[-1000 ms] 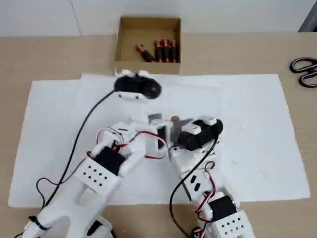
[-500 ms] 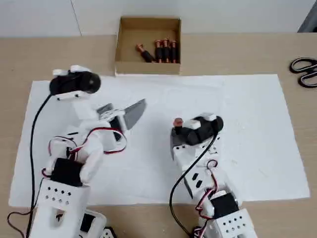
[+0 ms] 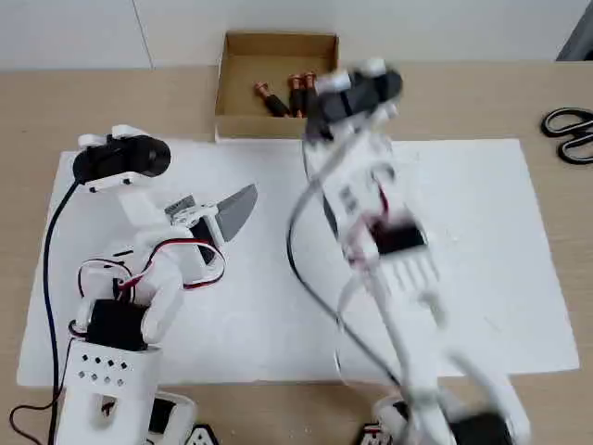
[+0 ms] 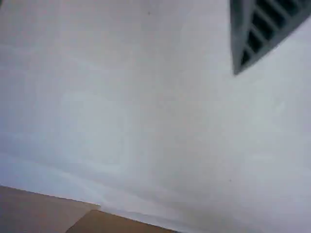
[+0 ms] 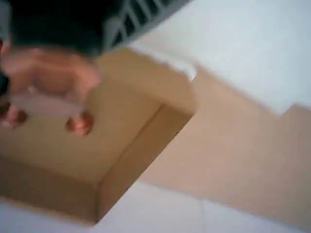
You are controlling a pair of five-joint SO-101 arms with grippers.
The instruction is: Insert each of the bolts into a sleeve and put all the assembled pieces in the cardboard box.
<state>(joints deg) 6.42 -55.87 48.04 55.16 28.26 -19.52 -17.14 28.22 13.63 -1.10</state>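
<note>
right gripper (image 3: 313, 96) clamped on a blurry copper-ish assembled piece (image 5: 51, 80), hanging over the near-right corner of the cardboard box (image 3: 232, 88) | other pieces (image 3: 271, 96) lying inside it | left gripper (image 3: 222, 211) jaws apart, holding nothing, over the white sheet (image 3: 463, 232), well apart from the box | scissors (image 3: 569, 132) by the far right table (image 3: 93, 102) edge

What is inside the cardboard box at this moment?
Red-and-black assembled pieces lie on the floor of the cardboard box; three show. The right arm hangs over one side, covering whatever lies there.
</note>
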